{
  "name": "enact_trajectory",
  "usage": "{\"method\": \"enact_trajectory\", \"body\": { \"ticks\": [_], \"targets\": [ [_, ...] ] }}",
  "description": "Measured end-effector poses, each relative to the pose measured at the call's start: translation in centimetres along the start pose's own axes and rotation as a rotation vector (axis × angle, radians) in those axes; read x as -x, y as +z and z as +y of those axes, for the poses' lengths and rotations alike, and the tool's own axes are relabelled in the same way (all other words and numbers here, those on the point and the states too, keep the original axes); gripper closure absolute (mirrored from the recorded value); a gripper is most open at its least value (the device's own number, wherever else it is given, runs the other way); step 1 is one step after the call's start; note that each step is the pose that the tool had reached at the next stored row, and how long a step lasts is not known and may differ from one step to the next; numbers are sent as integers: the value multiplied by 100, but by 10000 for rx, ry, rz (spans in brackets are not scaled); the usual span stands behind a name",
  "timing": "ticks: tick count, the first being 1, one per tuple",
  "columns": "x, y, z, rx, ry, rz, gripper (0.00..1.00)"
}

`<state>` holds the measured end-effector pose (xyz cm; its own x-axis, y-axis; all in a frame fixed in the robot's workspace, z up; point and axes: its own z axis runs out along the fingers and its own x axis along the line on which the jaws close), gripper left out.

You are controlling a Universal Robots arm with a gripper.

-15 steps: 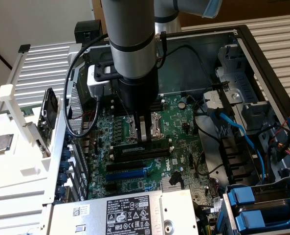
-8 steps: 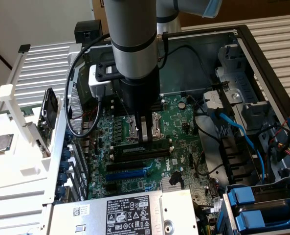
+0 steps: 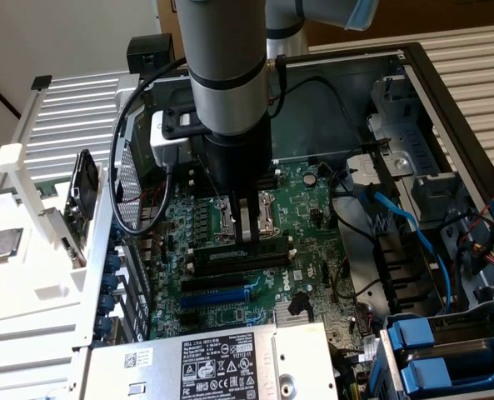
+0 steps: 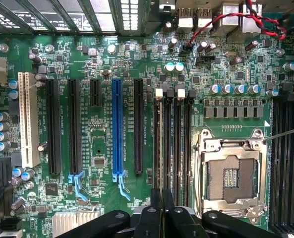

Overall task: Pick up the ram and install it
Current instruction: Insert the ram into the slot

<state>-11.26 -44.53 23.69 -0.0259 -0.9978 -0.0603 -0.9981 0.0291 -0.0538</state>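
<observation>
- Two black fingers (image 4: pixel 155 210) of the gripper (image 3: pixel 242 238) are drawn together, tip against tip, with nothing pinched between them.
- Just below the tips, near the middle of the motherboard (image 4: pixel 99 148), lie four long memory slots (image 4: pixel 174 144). They sit beside the open processor socket (image 4: pixel 232 173), and the leftmost channel in the wrist view holds a memory stick, while the others look empty.
- The ram (image 3: pixel 83 196), as far as I can judge, is the stick standing in the memory slot under the gripper. A white rack is outside the computer case (image 3: pixel 451 117), along its edge on the exterior view's left and well apart from the gripper. A square silver chip (image 3: pixel 1 243) lies further out on the rack.
- Progress, by my reading: the ram has been picked up and set in a slot. At most, pressing it home is left.
- The wrist view looks straight down on the slots, so their channels and end clips can be checked. The exterior view takes in the rack, the case walls and how low the arm hangs over the board.
</observation>
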Motion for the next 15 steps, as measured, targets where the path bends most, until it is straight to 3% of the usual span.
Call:
{"method": "enact_trajectory", "body": {
  "ticks": [15],
  "targets": [
    [-12, 9, 0, 8, 16, -74, 88]
  ]
}}
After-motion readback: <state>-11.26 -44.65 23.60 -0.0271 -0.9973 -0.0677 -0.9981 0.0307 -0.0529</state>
